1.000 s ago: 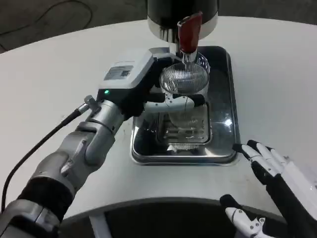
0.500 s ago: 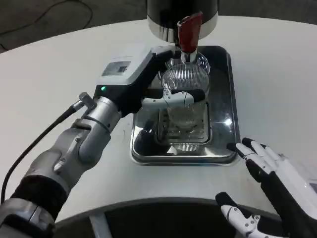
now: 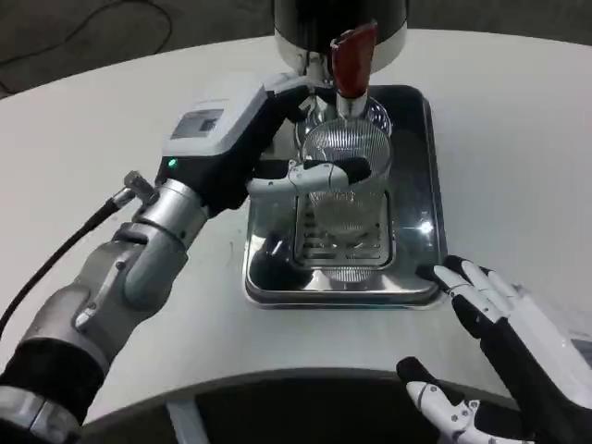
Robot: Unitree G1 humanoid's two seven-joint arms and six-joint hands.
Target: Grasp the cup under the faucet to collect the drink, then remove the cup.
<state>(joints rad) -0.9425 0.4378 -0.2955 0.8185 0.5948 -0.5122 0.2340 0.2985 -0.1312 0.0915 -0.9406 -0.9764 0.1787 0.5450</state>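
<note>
- The left hand (image 3: 277,153) is letting go of the clear ribbed cup (image 3: 344,171): one white finger (image 3: 305,176) crosses its near wall, and the rest of the hand sits on the cup's nine o'clock side.
- The cup is upright over the slotted grate (image 3: 344,242) in the steel drip tray (image 3: 421,282), its mouth right below the red-handled faucet (image 3: 350,65) of the dark dispenser (image 3: 338,23) at twelve o'clock.
- The cup stands on the grate.
- I see no liquid in the cup and no stream from the spout; glare on the plastic makes that hard to confirm.
- By my read, this is the collecting step: the cup is in place and being released, but the drink is not in yet.
- The right hand (image 3: 504,319) hovers open above the counter (image 3: 111,139) at five o'clock, fingers spread, its tips just beside the tray's near right corner and holding nothing.
- The next move likely calls for drawing the left hand away and leaving the cup under the spout while it fills.
- Then the cup should come away toward six or nine o'clock, low enough to clear the faucet and high enough to clear the tray rim, with no tilt.
</note>
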